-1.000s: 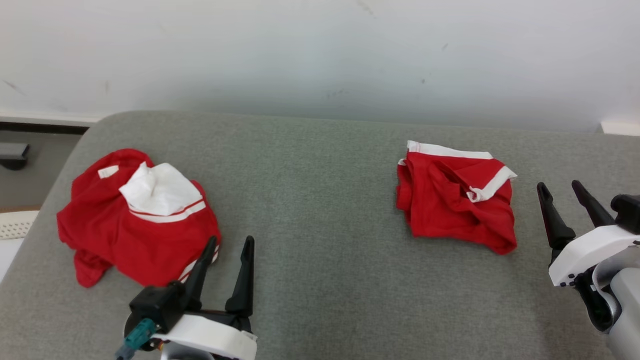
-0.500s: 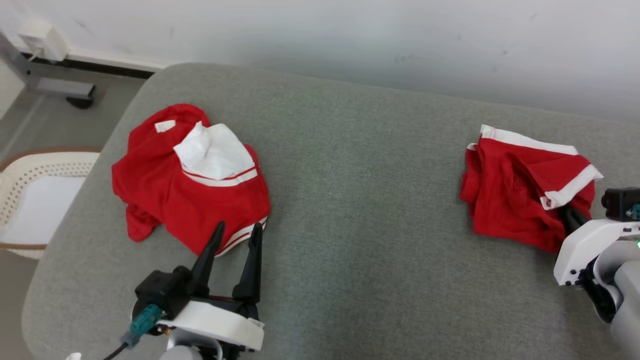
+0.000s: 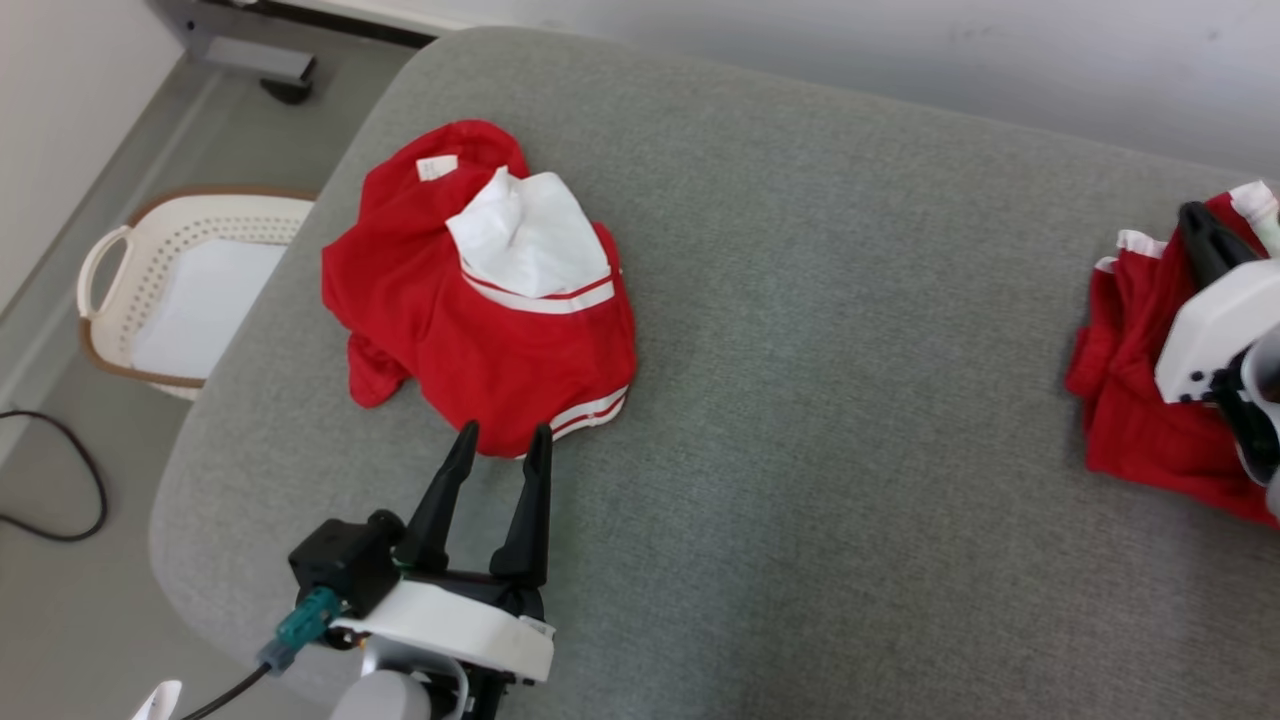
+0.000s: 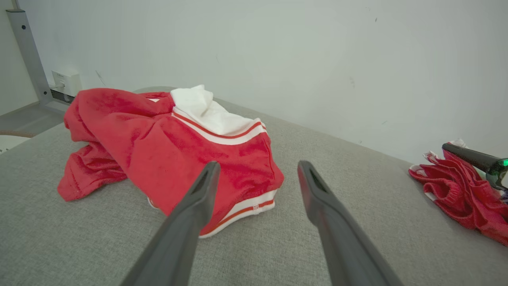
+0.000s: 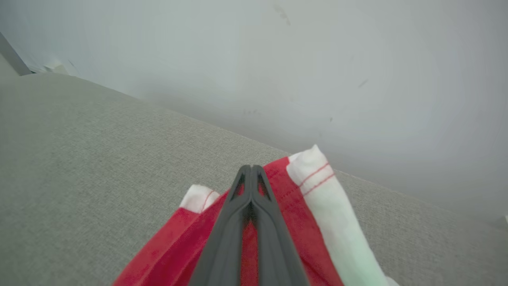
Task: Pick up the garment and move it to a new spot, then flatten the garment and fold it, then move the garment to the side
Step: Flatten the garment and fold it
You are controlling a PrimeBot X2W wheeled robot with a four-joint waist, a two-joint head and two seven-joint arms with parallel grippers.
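Garment (image 3: 1125, 420), red with white trim, lying bunched at right end of cushion (image 3: 850, 350); right gripper (image 3: 1198, 222) pinching its cloth near trim. Probably soft, light, drooping when lifted. Left gripper (image 3: 505, 432) hovering spread over cushion front.

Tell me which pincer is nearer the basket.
Left. The left pincer is open over the cushion, with the basket on the floor past the cushion's left edge. The right pincer is far across, shut on the right-hand garment.
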